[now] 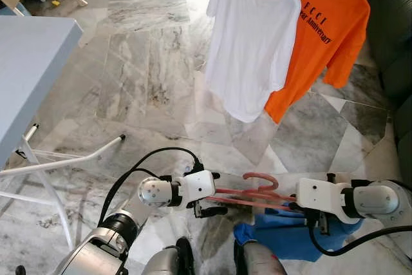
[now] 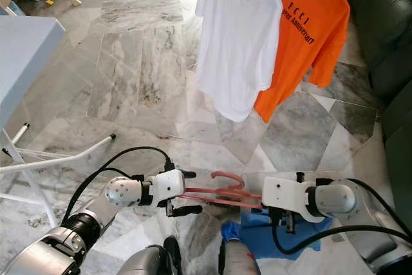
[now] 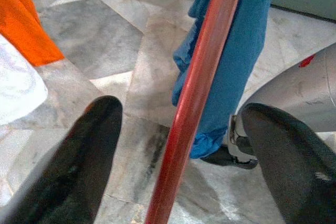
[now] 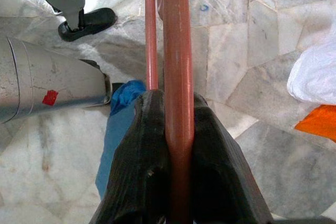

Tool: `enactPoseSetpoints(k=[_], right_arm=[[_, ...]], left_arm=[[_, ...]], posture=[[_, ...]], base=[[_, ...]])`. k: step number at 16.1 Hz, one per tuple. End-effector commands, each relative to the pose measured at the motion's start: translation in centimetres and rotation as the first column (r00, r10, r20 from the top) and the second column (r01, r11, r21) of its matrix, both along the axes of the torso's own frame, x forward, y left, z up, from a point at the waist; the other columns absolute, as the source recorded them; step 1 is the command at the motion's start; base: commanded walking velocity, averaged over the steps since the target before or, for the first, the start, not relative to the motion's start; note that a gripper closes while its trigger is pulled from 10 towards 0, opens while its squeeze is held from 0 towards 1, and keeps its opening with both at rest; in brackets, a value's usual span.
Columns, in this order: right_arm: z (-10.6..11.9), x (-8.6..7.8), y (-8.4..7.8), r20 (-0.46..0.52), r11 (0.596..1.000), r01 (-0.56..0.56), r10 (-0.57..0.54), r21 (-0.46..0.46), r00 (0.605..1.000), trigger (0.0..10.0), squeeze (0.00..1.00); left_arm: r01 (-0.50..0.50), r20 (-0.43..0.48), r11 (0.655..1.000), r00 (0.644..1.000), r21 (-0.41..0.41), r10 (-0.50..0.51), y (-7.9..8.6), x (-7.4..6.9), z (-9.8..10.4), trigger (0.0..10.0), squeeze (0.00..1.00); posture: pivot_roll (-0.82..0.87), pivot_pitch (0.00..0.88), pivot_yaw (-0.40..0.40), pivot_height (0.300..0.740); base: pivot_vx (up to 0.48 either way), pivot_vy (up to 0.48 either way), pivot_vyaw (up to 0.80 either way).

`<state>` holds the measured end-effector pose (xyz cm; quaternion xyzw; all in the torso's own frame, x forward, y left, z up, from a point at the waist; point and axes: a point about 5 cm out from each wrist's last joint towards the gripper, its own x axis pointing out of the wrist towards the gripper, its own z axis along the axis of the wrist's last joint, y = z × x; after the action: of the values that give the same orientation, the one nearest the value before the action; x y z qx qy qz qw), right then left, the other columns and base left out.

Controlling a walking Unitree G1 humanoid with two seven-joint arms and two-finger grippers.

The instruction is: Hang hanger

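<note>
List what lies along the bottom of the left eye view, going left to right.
Table leg → left gripper → red hanger → right gripper, with blue cloth hanging below the hanger.

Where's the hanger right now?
In the left eye view the pink hanger is low and centre, held level between the left end effector and right end effector, above the blue cloth.

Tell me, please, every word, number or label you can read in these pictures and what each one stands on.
"Anniversary": on the chest of the orange T-shirt, lower line.
Upper line on the same shirt: spaced dark letters, too small to read surely.
Red sticker on the robot's silver leg: no text legible.
</note>
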<state>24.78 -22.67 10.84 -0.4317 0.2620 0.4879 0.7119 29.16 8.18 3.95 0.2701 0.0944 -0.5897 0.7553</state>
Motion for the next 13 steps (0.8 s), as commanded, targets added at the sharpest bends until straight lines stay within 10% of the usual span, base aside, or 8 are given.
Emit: enactPoseSetpoints(k=[1,13], right_arm=[[0.4,-0.3,0.0,-0.01,1.0,-0.023,0.023,-0.007,1.0,10.0,0.0],[0.3,-0.1,0.0,0.03,0.996,-0.054,0.056,-0.071,0.998,10.0,0.0]], left_arm=[[-0.008,-0.034,1.0,0.999,0.017,0.008,0.2,-0.2,-0.5,0.0,0.0],[0.069,-0.085,0.997,0.994,0.045,-0.065,-1.8,-0.4,-0.6,0.0,0.0]], posture=[[-0.25,0.256,0.069,0.74],[-0.25,0.261,0.078,0.74]], base=[[0.0,0.0,0.0],[0.0,0.0,0.0]])
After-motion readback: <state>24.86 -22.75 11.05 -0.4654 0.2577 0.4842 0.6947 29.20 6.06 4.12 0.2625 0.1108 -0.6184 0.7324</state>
